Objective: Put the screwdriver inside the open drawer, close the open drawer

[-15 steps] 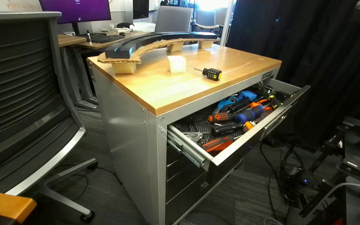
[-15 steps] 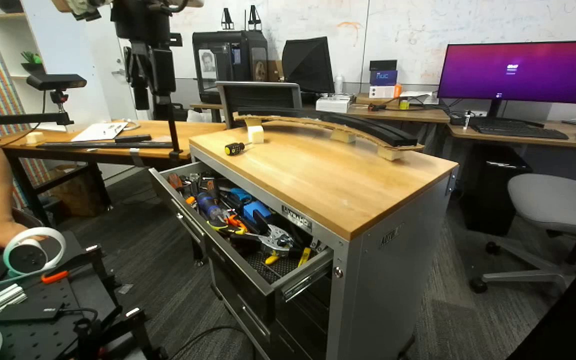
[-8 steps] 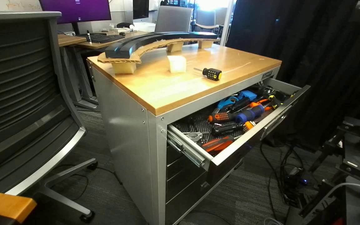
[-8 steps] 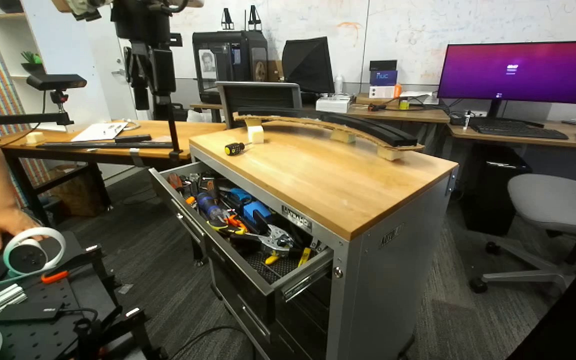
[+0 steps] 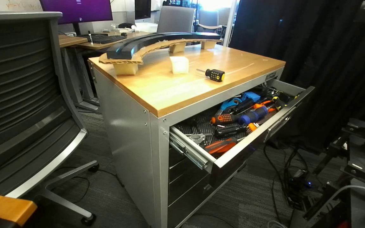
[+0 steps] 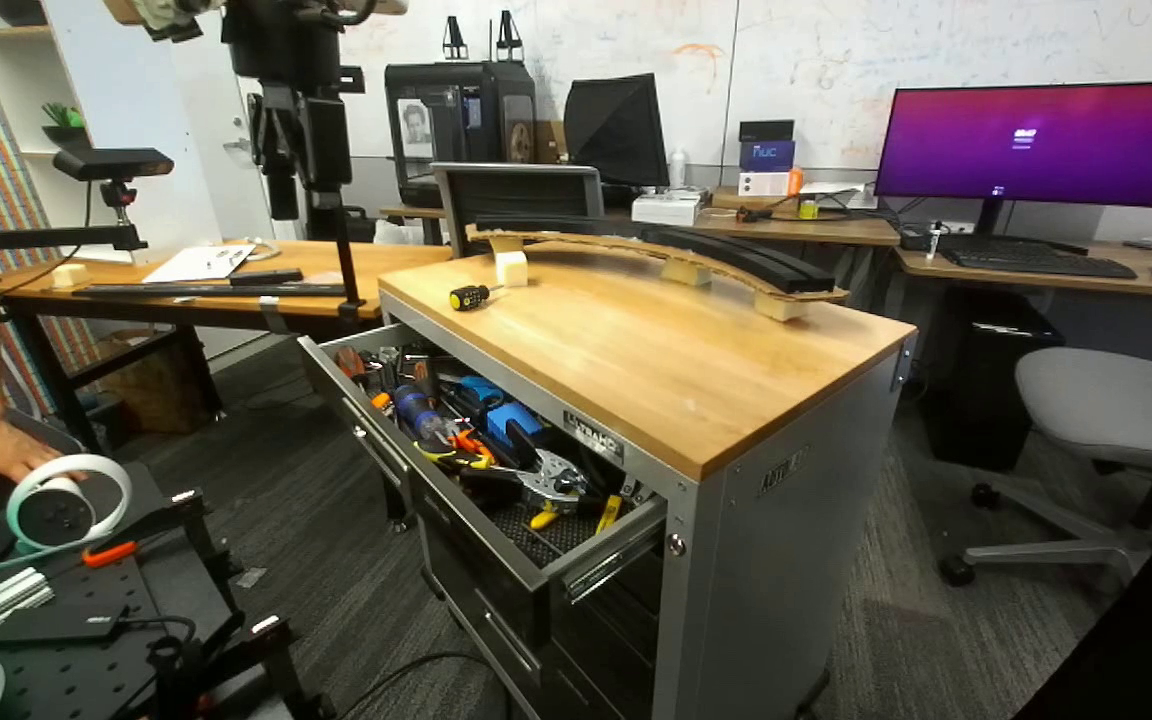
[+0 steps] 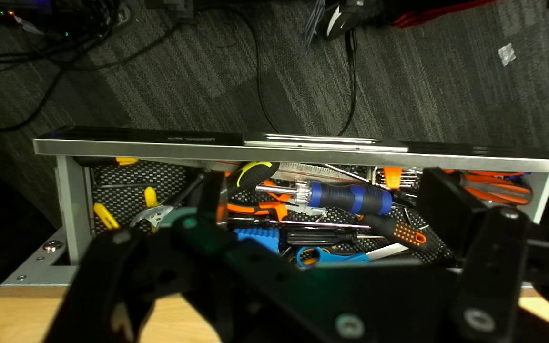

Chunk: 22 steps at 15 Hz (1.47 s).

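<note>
Wooden worktop (image 6: 616, 345), screwdriver (image 5: 214, 75) on it, empty tool (image 7: 326, 190) spread wide above open drawer (image 7: 160, 150)

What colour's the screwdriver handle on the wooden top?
The handle is black with yellow dots and end, clearest in an exterior view.

In an exterior view, a blue box (image 6: 767, 155), upper right, read "NUC". Just below centre, the nameplate (image 6: 593, 435) on the tool cabinet (image 6: 781, 570) showed "ULTRA", its ending blurred. Scrawls (image 6: 700, 50) on the whiteboard (image 6: 816, 60), upper right, and the cabinet's side lettering (image 6: 784, 472) were illegible.
</note>
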Each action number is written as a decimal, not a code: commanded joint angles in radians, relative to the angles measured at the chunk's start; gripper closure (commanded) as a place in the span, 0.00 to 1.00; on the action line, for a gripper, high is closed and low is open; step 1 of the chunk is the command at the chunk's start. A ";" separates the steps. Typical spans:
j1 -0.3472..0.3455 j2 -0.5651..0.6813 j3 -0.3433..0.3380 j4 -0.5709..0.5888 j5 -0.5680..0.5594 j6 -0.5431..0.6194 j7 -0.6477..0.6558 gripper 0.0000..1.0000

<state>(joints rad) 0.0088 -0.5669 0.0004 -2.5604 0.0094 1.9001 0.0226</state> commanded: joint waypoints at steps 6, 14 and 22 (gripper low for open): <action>0.093 0.242 0.110 0.052 0.113 0.282 0.079 0.00; 0.130 0.698 0.202 0.289 -0.100 0.736 0.275 0.00; 0.237 0.893 0.017 0.467 -0.364 0.782 0.432 0.26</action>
<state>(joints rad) 0.2010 0.2875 0.0732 -2.1508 -0.3096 2.6785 0.4093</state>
